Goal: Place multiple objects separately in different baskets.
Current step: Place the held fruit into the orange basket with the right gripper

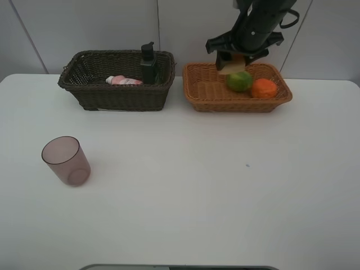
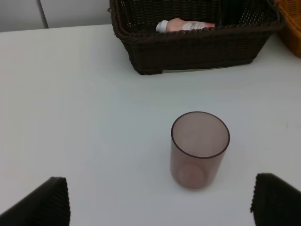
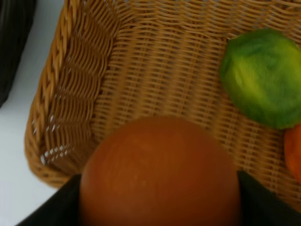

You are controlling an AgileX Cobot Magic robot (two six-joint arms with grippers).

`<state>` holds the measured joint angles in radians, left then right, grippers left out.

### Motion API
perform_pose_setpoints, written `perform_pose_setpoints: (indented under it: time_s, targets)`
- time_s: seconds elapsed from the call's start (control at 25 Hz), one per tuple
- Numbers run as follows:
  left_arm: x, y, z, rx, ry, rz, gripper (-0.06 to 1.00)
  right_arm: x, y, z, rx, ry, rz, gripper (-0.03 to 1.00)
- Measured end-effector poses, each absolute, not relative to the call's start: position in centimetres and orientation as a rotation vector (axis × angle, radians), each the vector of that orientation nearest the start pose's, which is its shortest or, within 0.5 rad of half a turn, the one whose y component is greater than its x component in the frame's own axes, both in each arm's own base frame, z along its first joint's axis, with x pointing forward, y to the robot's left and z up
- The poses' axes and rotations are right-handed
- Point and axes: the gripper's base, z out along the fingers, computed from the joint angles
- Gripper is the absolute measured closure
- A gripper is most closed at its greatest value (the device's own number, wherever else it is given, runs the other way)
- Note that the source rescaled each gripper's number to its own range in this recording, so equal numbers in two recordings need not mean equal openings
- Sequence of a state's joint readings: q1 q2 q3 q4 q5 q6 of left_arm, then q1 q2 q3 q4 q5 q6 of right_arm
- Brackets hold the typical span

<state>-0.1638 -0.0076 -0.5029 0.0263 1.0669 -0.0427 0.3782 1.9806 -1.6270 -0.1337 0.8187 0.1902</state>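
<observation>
1. Bread-like piece (image 3: 160, 169): clamped betw. the fingers of the right gripper (image 1: 233, 61), hanging over the light tan basket (image 1: 197, 97) near its 12 o'clock wall (clock read on the high view, 12 = far wall). Can't tell if it touches the weave.
2. Key relation: bare basket floor lies below the bread-like piece and on toward 8 o'clock. Green citrus (image 1: 239, 81) sits just beside, approx. 5 o'clock of the gripper. Tangerine (image 1: 264, 88) is right up against the citrus, at its 4 o'clock. My read: a straight-down release should fit. Flat underside, so it's unlikely to roll.
3. Mauve cup (image 2: 200, 148): upright on the white table (image 1: 225, 185) at the table's 8 o'clock, mouth up, long axis vertical, well apart from both baskets. Left gripper (image 2: 160, 211) has its jaws wide apart w/ nothing betw. them and the cup ahead, so the left arm is nearer.
4. Dark brown basket (image 1: 112, 98), approx. 1 o'clock from the cup: pink bottle (image 1: 124, 81) lying flat inside, long axis approx. 9–3. Black bottle (image 1: 148, 64) upright toward its 2 o'clock end.
5. Count: 2 fruit, 1 bread-like piece, 2 bottles, 1 cup, 2 baskets.
</observation>
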Motion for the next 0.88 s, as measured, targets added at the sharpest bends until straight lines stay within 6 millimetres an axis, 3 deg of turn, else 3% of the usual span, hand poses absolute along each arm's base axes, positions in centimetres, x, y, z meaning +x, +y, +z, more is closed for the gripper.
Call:
perform_pose_setpoints:
  time_s: [0.28, 0.88]
  targets:
    - [-0.6, 0.3, 27.8, 0.122, 2.037, -0.098, -0.06, 43.7, 16.5, 21.7, -0.336, 2.633, 0.032, 0.53]
    - [-0.6, 0.3, 27.8, 0.122, 2.037, -0.098, -0.06, 45.2, 17.9, 16.5, -0.365, 2.63, 0.057, 0.53]
